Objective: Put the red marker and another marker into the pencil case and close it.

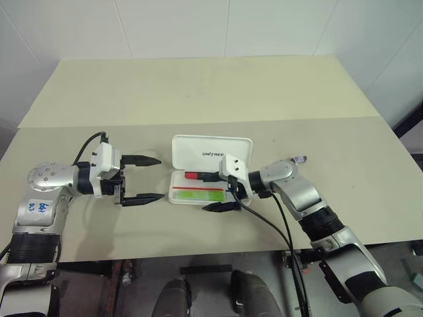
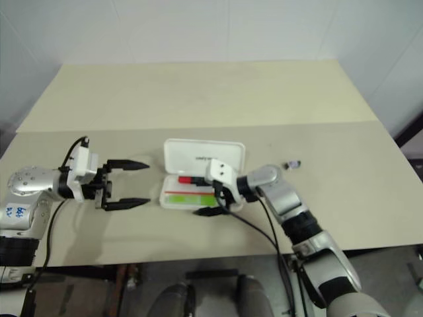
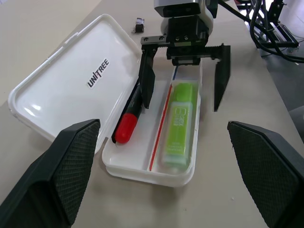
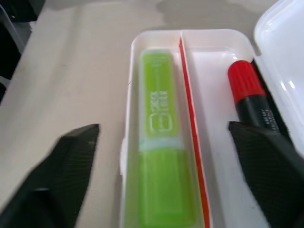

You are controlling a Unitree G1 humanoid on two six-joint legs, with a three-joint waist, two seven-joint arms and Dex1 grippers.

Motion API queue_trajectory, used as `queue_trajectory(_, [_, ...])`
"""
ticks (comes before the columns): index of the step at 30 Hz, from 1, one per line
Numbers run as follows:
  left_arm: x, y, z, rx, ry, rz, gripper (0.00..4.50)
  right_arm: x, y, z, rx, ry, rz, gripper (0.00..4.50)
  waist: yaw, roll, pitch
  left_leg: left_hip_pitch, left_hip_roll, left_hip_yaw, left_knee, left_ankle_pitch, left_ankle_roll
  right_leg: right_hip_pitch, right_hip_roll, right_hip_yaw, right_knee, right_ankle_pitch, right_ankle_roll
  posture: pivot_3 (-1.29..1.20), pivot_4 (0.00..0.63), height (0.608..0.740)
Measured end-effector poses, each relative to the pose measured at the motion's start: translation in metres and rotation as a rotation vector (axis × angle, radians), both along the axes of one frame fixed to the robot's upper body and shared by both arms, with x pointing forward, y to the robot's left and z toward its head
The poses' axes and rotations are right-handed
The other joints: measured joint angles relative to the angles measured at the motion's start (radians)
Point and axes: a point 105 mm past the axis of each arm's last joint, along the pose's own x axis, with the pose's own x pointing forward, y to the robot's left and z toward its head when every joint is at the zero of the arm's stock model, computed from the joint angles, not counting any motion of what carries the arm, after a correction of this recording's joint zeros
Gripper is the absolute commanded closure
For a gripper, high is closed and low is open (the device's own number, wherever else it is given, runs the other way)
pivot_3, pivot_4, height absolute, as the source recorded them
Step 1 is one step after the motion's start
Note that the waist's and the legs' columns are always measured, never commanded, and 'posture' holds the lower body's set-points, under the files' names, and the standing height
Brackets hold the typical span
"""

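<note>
Head view: one white, rounded hard-plastic pencil case [image 1: 211, 173] lies open on the table [image 1: 198, 92]; left gripper [image 1: 144, 178] spread wide, empty.
Left wrist view: red marker [image 3: 129, 118] and lime-green marker [image 3: 179, 124] lie lengthwise inside the case.
Right wrist view: right gripper [image 4: 164, 147] spread wide, empty, over the case.
</note>
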Motion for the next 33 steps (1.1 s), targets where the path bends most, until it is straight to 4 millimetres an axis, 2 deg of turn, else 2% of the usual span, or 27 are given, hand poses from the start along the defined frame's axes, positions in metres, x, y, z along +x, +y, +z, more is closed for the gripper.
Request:
queue_trajectory(6, [0.001,-0.003,-0.002,-0.01,0.004,-0.005,0.0,-0.012,0.002,0.031,0.107,0.002,0.052,0.03,0.0,0.0,0.0,0.0,0.0,0.0,0.0,0.0,0.0,0.0,0.0,0.0,0.0,0.0,0.0,0.0,0.15,0.74])
queue_trajectory(13, [0.001,-0.007,-0.003,-0.025,0.007,-0.016,0.0,-0.03,-0.02,0.05,0.171,0.04,0.078,0.03,0.008,0.0,0.0,0.0,0.0,0.0,0.0,0.0,0.0,0.0,0.0,0.0,-0.001,0.0,0.0,0.0,0.15,0.74])
queue_trajectory(15, [-0.001,-0.012,-0.001,-0.027,0.0,-0.031,0.0,-0.028,-0.044,0.052,0.154,0.031,0.021,0.03,0.015,0.0,0.0,-0.001,-0.001,-0.001,0.0,0.0,0.001,0.001,-0.001,-0.001,-0.002,0.0,0.0,0.0,0.15,0.74])
queue_trajectory(19, [-0.003,-0.021,0.004,-0.059,-0.005,-0.056,0.0,-0.01,-0.11,0.053,0.077,0.0,-0.197,0.03,0.018,0.0,0.0,-0.001,-0.001,0.001,0.0,-0.001,0.002,0.001,-0.001,0.0,-0.008,0.0,0.001,0.0,0.15,0.74])
queue_trajectory(21, [-0.004,-0.027,0.008,-0.078,-0.011,-0.073,0.0,-0.004,-0.135,0.052,0.055,-0.004,-0.28,0.03,0.016,-0.001,0.0,-0.001,-0.001,0.001,0.0,-0.001,0.002,0.001,0.0,0.0,-0.009,0.0,0.001,0.0,0.15,0.74])
queue_trajectory(23, [-0.002,-0.028,0.01,-0.09,-0.009,-0.071,0.0,-0.001,-0.146,0.049,0.049,-0.005,-0.314,0.03,0.006,0.0,0.0,0.0,0.0,0.002,-0.001,-0.001,0.002,0.001,0.001,0.002,-0.008,0.0,0.001,0.0,0.15,0.74])
queue_trajectory(29, [-0.002,-0.04,0.014,-0.106,-0.023,-0.111,0.0,0.029,-0.208,0.023,-0.036,-0.033,-0.592,0.03,0.007,0.0,0.0,0.001,-0.001,0.005,0.0,-0.001,0.002,0.001,0.001,0.004,-0.007,0.001,0.001,0.0,0.15,0.74])
queue_trajectory(33, [-0.001,-0.046,0.018,-0.109,-0.034,-0.133,0.0,0.038,-0.218,0.016,-0.034,-0.079,-0.622,0.03,0.005,0.0,0.0,0.001,0.0,0.005,-0.001,-0.001,0.002,0.0,0.001,0.005,-0.008,0.001,0.002,0.0,0.15,0.74])
